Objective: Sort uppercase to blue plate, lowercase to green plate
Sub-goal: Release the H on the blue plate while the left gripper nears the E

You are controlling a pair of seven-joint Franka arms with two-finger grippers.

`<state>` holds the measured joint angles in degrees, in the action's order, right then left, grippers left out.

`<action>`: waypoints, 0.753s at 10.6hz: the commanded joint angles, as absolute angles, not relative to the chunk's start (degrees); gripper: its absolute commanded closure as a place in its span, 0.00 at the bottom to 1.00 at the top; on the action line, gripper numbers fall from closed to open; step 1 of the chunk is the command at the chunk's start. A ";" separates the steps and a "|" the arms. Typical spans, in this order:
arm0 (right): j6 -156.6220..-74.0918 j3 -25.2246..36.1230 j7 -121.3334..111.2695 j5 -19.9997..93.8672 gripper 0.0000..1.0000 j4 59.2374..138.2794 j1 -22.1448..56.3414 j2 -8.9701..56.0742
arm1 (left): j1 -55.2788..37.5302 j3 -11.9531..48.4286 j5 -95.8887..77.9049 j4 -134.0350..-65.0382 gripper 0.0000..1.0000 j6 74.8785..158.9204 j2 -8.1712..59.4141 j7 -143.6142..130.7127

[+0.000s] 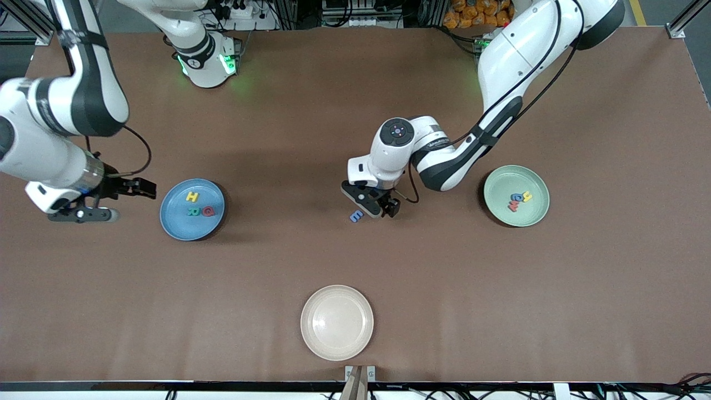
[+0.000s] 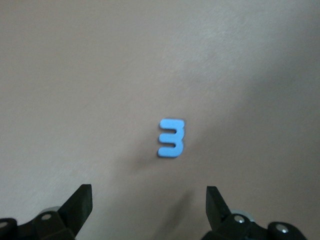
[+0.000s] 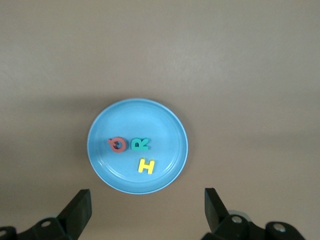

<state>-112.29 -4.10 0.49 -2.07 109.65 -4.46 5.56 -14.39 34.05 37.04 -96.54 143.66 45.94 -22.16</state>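
Note:
The blue plate (image 1: 176, 223) (image 3: 165, 124) holds three uppercase letters: a yellow H (image 1: 192, 196) (image 3: 146, 166), a green R (image 1: 193, 211) (image 3: 140, 144) and a red Q (image 1: 208, 211) (image 3: 117, 145). My right gripper (image 1: 119, 201) (image 3: 148, 196) hovers open and empty beside that plate, toward the right arm's end of the table. A blue m (image 1: 356, 216) (image 2: 171, 137) lies flat on the table. My left gripper (image 1: 373, 204) (image 2: 149, 192) hangs open just above and beside it, not touching. The green plate (image 1: 500, 186) carries lowercase letters: yellow (image 1: 527, 195), blue (image 1: 517, 196) and a red w (image 1: 513, 205).
A cream plate (image 1: 336, 322) sits near the front edge of the brown table, midway along it. The left arm reaches in past the green plate.

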 commanded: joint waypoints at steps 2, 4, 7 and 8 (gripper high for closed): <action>-107.79 -4.92 -1.14 -1.76 0.00 104.54 -3.96 1.85 | -17.67 31.03 38.41 -90.71 0.00 143.53 48.86 -14.27; -103.37 -4.92 -1.67 -0.80 0.00 98.72 -3.96 2.37 | -18.10 30.76 38.41 -88.43 0.02 143.26 50.62 -11.00; -102.66 -4.39 -1.84 4.21 0.00 96.51 -4.22 2.11 | -21.08 30.67 37.80 -85.01 0.09 139.16 52.12 -11.69; -100.83 -4.39 -1.85 4.22 0.00 95.81 -4.31 2.11 | -21.62 30.67 37.79 -83.77 0.09 137.56 52.73 -11.69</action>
